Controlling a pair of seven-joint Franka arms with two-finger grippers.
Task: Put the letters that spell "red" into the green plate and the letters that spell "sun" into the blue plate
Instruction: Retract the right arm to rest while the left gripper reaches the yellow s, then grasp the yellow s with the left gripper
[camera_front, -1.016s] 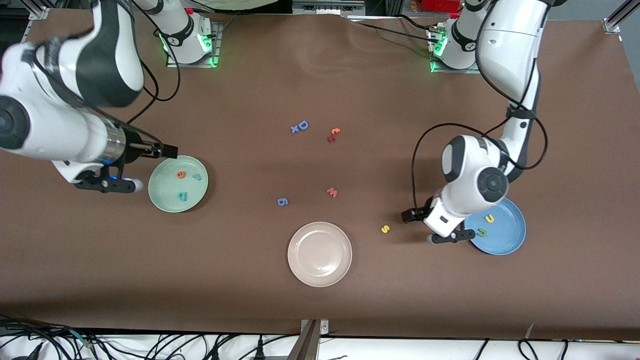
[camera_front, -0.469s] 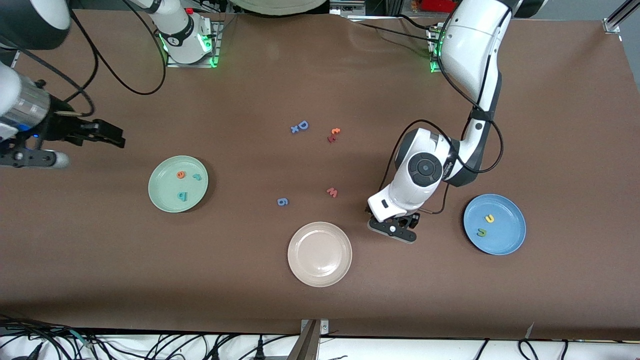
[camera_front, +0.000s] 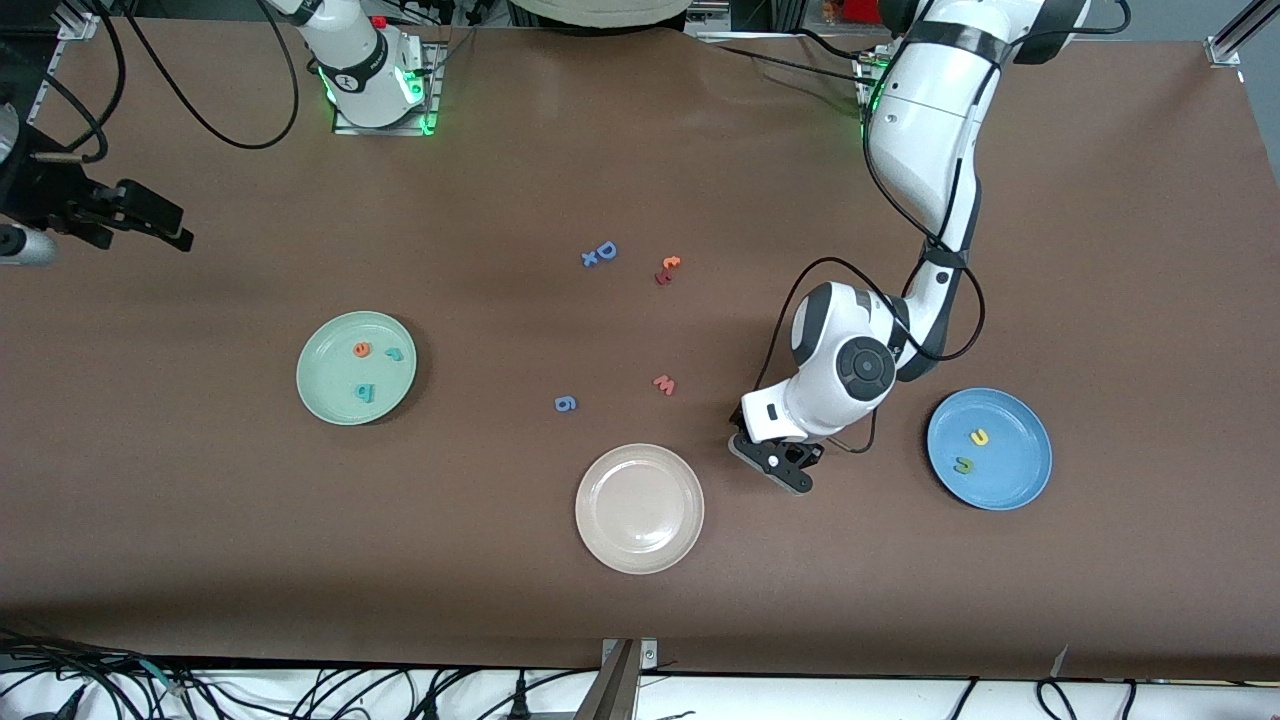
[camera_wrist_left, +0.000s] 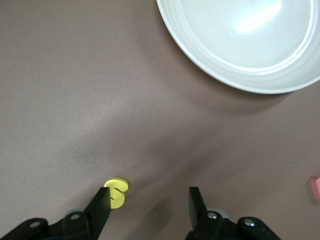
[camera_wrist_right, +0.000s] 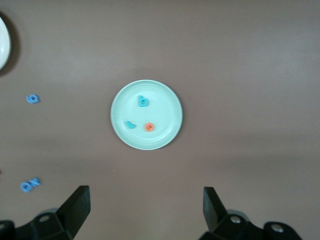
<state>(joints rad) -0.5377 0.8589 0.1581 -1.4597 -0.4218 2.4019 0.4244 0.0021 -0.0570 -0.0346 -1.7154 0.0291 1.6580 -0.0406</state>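
Yellow foam "s" (camera_wrist_left: 115, 192), the last letter missing from "sun", lies on the brown table cloth (camera_front: 640, 620) under the left gripper (camera_wrist_left: 150, 212), touching the inner face of one black fingertip (camera_wrist_left: 100, 210) while the other stands apart from it. The jaws are part-way in and not yet closed on the letter, so the step in hand looks like the pinch on this "s". Next the fingers would need to meet on it squarely; since it sits off to one side, it may slide or tip as they close. Then it goes to the round sky-blue plate (camera_front: 989, 449), toward the left arm's end of the table, where the yellow "u" (camera_front: 979, 437) and olive-green "n" (camera_front: 963, 465) already lie.

Just beside the left gripper is the beige-white plate (camera_front: 639, 508). The right gripper (camera_wrist_right: 145, 207) waits high with jaws wide, over the table's right-arm end; the pale mint-green plate (camera_front: 356, 367) holds the orange "e" (camera_front: 361, 349), teal "r" (camera_front: 395, 353) and teal "d" (camera_front: 364, 393).

Only the left wrist view shows the "s"; from the front the arm hides it. Only the front view shows the blue plate.
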